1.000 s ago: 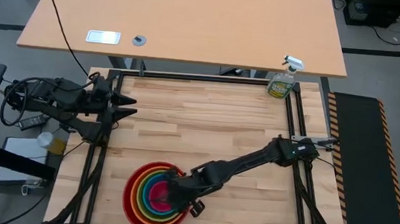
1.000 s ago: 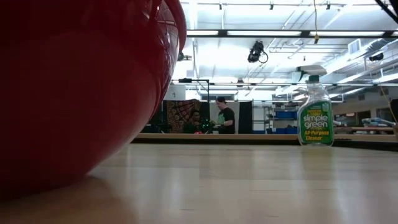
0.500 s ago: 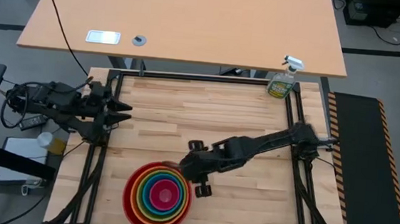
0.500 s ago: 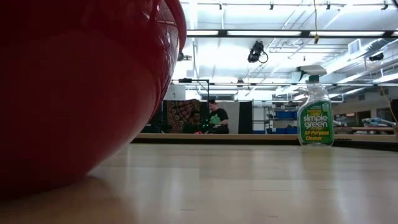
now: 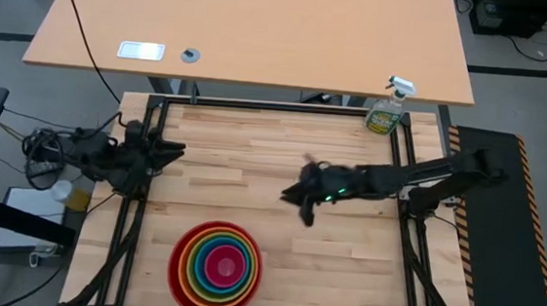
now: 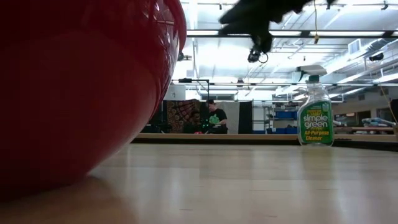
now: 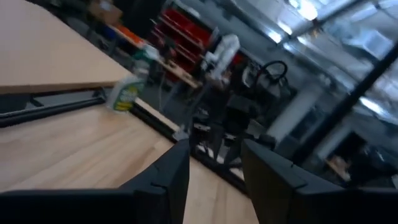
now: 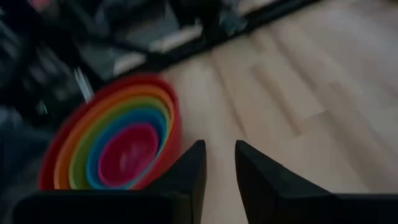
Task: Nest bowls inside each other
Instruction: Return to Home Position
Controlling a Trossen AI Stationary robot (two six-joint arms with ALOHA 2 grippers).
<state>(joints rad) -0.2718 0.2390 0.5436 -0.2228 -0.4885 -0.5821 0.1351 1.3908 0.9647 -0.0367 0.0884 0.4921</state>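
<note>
The bowls stand nested in one stack near the table's front edge, left of centre. The red one is outermost and rests on the wood, with orange, green and blue inside it. The pink one is innermost. The right wrist view shows the stack too, and the red wall fills the left of the low view. My right gripper hangs open above mid-table, up and to the right of the stack, with nothing between its fingers. My left gripper is open at the table's left edge and holds nothing.
A green spray bottle stands at the table's far right corner and also shows in the low view. Black frame rails run round the table. A second desk lies beyond the far edge. People are far back in the room.
My right gripper has left the bowl stack and swung up and away toward the table's far right, rolling as it went; it now hangs over mid-table. My left gripper has sunk and stayed near the left edge, its fingers closer together. The bowls have stayed put.
</note>
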